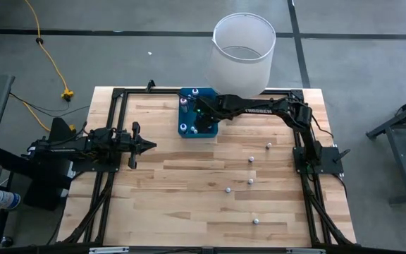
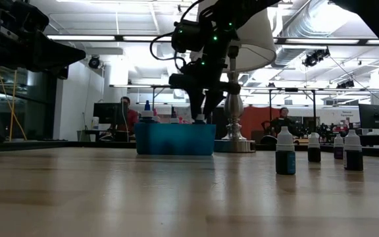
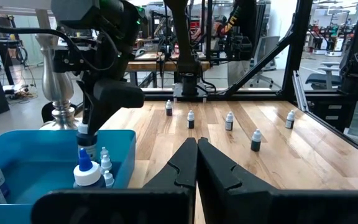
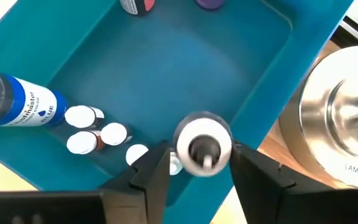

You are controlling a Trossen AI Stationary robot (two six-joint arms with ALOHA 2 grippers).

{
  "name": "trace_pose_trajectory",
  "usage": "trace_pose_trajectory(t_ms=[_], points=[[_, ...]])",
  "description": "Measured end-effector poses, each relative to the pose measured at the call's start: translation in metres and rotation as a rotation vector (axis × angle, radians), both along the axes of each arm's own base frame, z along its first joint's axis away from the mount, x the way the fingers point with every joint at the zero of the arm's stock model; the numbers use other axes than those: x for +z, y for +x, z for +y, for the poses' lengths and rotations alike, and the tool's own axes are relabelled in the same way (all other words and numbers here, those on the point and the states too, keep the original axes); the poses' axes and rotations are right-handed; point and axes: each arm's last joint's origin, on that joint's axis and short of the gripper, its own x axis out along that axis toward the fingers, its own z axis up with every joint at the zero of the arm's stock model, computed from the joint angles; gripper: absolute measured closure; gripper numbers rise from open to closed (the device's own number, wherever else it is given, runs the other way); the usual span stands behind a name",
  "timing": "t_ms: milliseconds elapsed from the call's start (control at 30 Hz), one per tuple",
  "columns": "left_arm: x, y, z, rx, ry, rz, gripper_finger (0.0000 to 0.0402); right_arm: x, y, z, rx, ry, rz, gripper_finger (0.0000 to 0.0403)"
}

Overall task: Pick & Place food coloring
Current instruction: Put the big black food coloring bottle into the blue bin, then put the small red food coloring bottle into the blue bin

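the right end effector (image 4: pixel 197 163) hangs over the blue bin (image 1: pixel 187 131) at upper centre, fingers spread beside a food coloring bottle (image 4: pixel 202 147), whether gripping i cannot tell. release it upright, clear of neighbours. the left end effector (image 3: pixel 196 152), pressed together, waits at left.

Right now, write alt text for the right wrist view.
The right tool hangs over a blue bin, a white-capped food coloring bottle between its fingers. Five small bottles cluster inside beside a larger blue-labelled one; a metal lamp base stands outside.
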Motion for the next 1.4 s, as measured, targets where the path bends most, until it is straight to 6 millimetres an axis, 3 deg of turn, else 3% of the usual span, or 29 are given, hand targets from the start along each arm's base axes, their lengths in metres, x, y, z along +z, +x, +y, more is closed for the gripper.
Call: trace_pose_trajectory(t_ms=[967,1200,1400], points=[[0.0,0.0,0.0,0.001,0.0,0.0,0.0401,0.002,0.001,-0.002,-0.019,-0.048,-0.013,0.0161],[0.0,0.0,0.0,0.001,0.0,0.0,0.0401,0.0,-0.003,0.004,-0.012,-0.036,0.052,0.0159],[0.0,0.0,0.0,0.001,0.0,0.0,0.0401,0.01,-0.01,0.01,-0.002,-0.032,0.081,0.0158]])
